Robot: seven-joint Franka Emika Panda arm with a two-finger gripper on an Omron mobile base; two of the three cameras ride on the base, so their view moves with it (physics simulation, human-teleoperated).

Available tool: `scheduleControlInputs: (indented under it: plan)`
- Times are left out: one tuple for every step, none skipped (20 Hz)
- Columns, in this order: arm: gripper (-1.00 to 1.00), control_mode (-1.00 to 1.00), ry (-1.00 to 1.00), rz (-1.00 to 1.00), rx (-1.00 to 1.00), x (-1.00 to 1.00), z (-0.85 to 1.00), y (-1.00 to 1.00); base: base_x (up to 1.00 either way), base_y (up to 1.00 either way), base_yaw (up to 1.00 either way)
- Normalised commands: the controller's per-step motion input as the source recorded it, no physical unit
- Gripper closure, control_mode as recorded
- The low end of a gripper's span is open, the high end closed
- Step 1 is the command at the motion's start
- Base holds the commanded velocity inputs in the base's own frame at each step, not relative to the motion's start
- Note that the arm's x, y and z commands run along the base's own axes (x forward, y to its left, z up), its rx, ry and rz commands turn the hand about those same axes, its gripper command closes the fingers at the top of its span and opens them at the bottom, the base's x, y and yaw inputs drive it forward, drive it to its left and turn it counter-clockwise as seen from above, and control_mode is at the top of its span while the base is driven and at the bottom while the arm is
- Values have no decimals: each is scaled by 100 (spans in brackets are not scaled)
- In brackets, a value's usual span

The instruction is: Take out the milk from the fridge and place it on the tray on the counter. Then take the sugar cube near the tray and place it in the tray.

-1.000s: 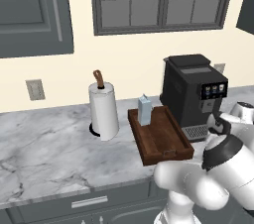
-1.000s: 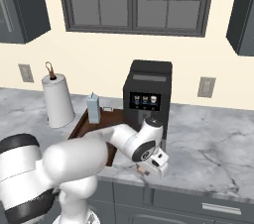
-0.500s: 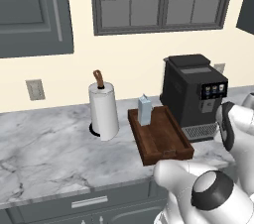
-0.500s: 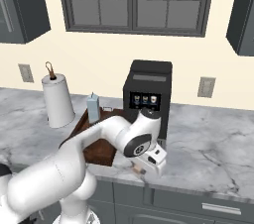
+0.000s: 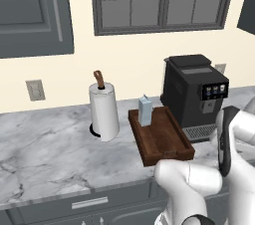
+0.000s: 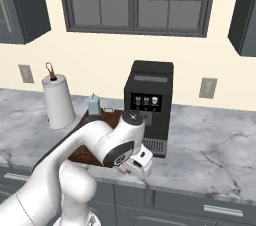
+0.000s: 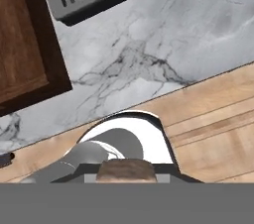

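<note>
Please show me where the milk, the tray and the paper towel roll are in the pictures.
milk (image 5: 145, 111), left base view, carton front.
tray (image 5: 141, 145), left base view, left rim.
paper towel roll (image 5: 104, 111), left base view, white side.

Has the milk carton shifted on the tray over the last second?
No. In the left base view the milk carton stands at the tray's far left corner, between the paper towel roll and coffee machine, as it did a second ago.

counter (image 5: 45, 144) — marble | on it: tray (image 5: 160, 139), paper towel roll (image 5: 104, 110), coffee machine (image 5: 195, 95)
</note>
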Motion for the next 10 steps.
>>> scheduleControlInputs:
  plan:
    - [100, -100, -11, 17, 0, -5, 23, 69, 0, 0, 0]
    - [100, -100, -8, 16, 0, -11, 21, 68, 0, 0, 0]
    - [100, -100, -6, 16, 0, -9, 28, 60, 0, 0, 0]
    - [100, -100, -4, 16, -2, -10, 36, 59, 0, 0, 0]
    - [100, -100, -2, 15, -3, -6, 34, 65, 0, 0, 0]
    - [100, -100, 0, 15, -4, -1, 38, 69, 0, 0, 0]
    - [100, -100, -1, 14, -5, 0, 43, 69, 0, 0, 0]
    - [100, -100, 0, 14, -6, 0, 46, 73, 0, 0, 0]
    - [100, -100, 0, 14, -7, 0, 46, 69, 0, 0, 0]
    - [100, -100, 0, 15, -7, 0, 41, 62, 0, 0, 0]
